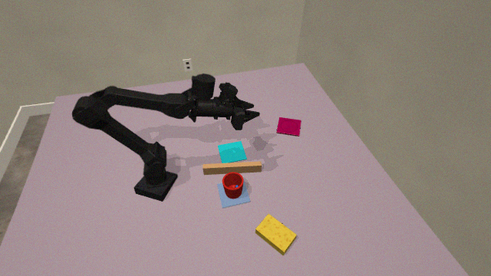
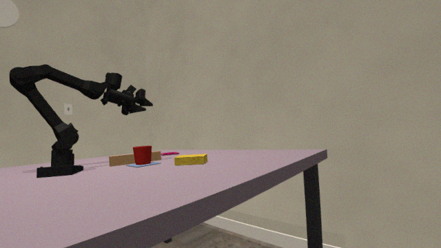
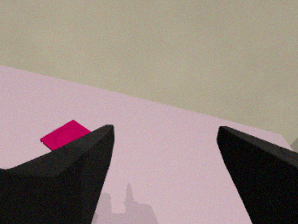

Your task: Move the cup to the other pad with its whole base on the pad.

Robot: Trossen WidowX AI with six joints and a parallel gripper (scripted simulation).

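Observation:
A red cup point(image 1: 232, 185) with marbles inside stands upright on a light blue pad point(image 1: 233, 196); it also shows in the side view point(image 2: 142, 154). A cyan pad point(image 1: 232, 151) lies just beyond a wooden bar point(image 1: 232, 168) that separates the two pads. My gripper point(image 1: 248, 110) is open and empty, held high in the air, well above the table and behind the cyan pad; it also shows in the side view point(image 2: 142, 104). In the wrist view my two dark fingers frame the far table, with nothing between them point(image 3: 165, 163).
A magenta pad point(image 1: 288, 126) lies to the right of the gripper, also in the wrist view point(image 3: 64, 133). A yellow sponge point(image 1: 275, 233) lies near the front of the table. The arm's base point(image 1: 155, 186) stands left of the cup.

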